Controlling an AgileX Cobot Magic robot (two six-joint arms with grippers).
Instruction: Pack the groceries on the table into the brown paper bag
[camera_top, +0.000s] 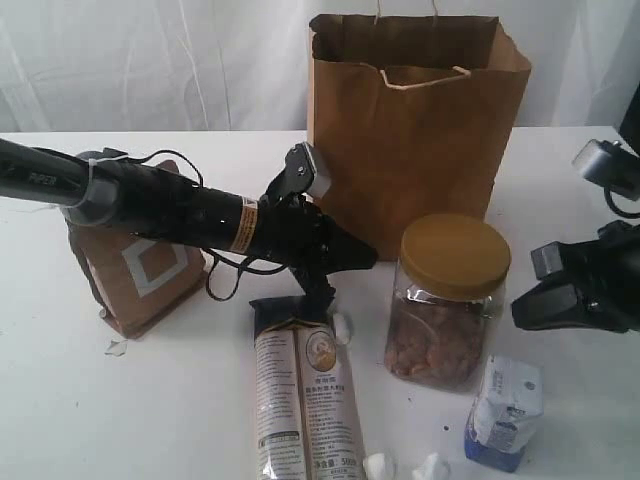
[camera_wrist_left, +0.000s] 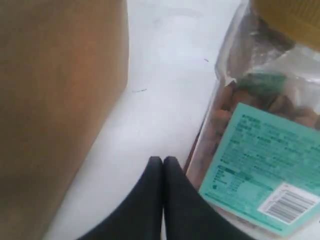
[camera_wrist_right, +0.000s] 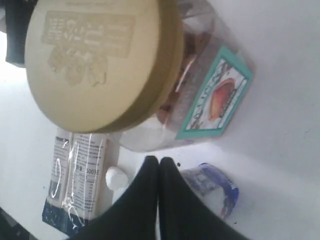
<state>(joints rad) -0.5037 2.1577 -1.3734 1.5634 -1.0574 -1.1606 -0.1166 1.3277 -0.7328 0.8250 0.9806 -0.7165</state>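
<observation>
- Shows the left gripper (camera_wrist_left: 162, 161) pinched shut on nothing, low over the table (camera_wrist_left: 165, 75), between the brown paper bag (camera_wrist_left: 55, 110) and the yellow-lidded nut jar (camera_wrist_left: 260, 140).
- Catches the right gripper (camera_wrist_right: 159, 162) likewise closed and empty, on the jar's other side, near the small blue-white carton (camera_wrist_right: 215, 187).
- Places the long noodle packet (camera_top: 305, 390) flat beside the jar, and the brown pouch with white square (camera_top: 150, 270) partly behind the left arm.
- Sets the bag upright at the back.
</observation>
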